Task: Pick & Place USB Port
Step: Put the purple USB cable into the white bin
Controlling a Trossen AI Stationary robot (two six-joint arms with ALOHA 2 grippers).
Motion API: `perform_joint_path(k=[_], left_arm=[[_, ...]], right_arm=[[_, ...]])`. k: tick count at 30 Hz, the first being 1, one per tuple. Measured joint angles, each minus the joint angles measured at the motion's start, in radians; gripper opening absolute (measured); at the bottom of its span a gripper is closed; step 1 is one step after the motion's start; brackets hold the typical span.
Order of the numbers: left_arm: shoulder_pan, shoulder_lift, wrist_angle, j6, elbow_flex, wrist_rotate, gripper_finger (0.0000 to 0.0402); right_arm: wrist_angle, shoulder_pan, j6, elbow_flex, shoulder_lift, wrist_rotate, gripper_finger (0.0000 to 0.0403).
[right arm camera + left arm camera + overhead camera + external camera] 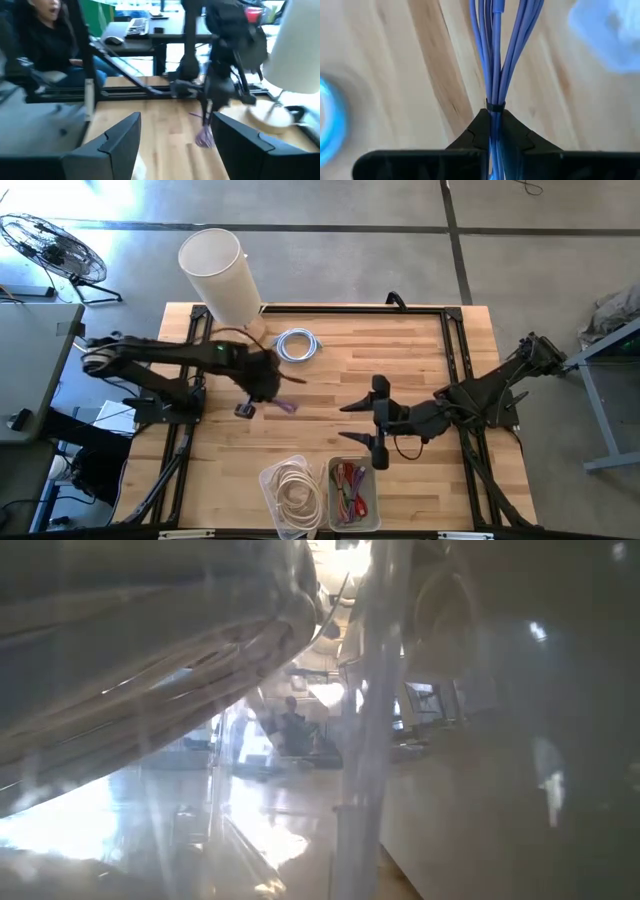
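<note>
My left gripper (264,388) is over the table's middle left and is shut on a bundled purple-blue USB cable (283,406). The bundle also shows in the left wrist view (496,60) and in the right wrist view (204,135). A black tie (495,106) binds its strands. My right gripper (362,425) is open and empty, right of the middle, pointing toward the left arm; its fingers (110,145) frame the scene. A light-blue coiled cable (298,345) lies flat on the table behind. My left gripper pinches the cable bundle between its two fingers just beside the black tie (495,107). The strands run on along the fingers and past their tips. The gripper comes from above, pointing down. The bundle's loose end (203,138) hangs below the fingers, close over the wood.
A tall white cylinder (218,272) stands at the far left of the table. Two clear bins stand at the near edge, one with white cables (290,492) and one with coloured cables (352,492). They fill the low view (300,740). A person (45,45) sits beyond the table.
</note>
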Motion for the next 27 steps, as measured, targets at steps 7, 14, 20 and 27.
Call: perform_joint_path(k=[7,14,20,27], left_arm=[[-0.076,-0.21,0.116,-0.135,0.127,-0.083,0.0011],[-0.157,-0.353,0.44,-0.134,0.131,-0.201,0.001],[-0.218,-0.337,0.617,-0.099,0.131,-0.199,0.001],[-0.247,-0.257,0.684,-0.076,0.13,-0.175,0.001]], right_arm=[[0.0,0.017,-0.082,0.0,-0.001,0.121,0.0232],[0.028,0.016,-0.174,0.0,-0.01,0.294,0.0232],[0.119,0.009,-0.285,0.0,-0.011,0.377,0.0232],[0.21,0.008,-0.401,0.0,-0.011,0.362,0.0232]])
